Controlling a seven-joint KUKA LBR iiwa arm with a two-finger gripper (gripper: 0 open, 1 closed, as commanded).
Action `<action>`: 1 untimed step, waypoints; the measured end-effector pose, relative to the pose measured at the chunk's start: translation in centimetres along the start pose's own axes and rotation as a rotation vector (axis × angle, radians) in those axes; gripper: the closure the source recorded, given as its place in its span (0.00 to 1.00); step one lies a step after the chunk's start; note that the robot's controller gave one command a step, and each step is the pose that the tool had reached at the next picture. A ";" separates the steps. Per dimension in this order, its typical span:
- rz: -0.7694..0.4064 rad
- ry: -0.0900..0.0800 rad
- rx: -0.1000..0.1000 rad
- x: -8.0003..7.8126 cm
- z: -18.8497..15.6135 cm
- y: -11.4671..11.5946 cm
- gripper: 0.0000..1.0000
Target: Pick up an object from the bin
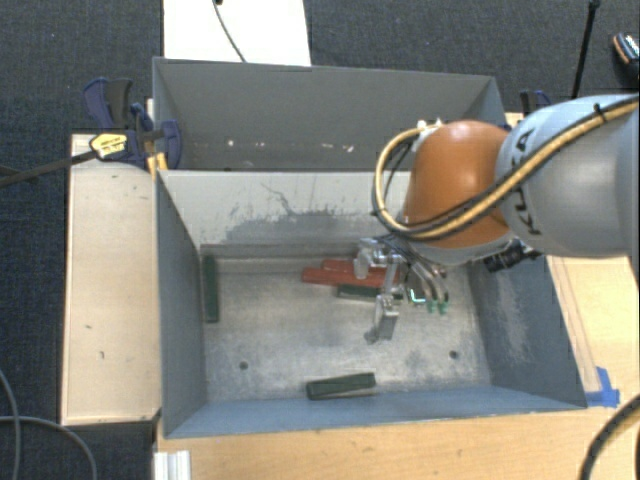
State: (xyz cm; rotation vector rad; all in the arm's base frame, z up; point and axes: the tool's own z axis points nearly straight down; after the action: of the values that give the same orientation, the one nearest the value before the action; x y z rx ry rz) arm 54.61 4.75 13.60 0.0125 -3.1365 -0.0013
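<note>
Red flat piece lies mid-bin toward the far wall, with a dark green bar against its near edge. My claw hangs just right of both. I cannot tell its opening, and I see nothing in it. I judge this the approach; next I'd shift left and descend.

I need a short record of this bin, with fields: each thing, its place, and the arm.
bin: grey metal, four things inside
red block: middle, towards the back
middle green bar: against the red block's front edge
left green bar: along the left wall
front green bar: flat, near the front wall
arm: enters from the right, tip low beside the red block
</note>
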 end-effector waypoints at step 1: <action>0.131 -0.005 0.001 -2.0 6.7 -6.0 0.00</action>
State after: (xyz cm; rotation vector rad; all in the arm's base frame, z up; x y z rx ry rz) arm 56.65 -1.25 6.84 -0.1935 -3.1351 0.0012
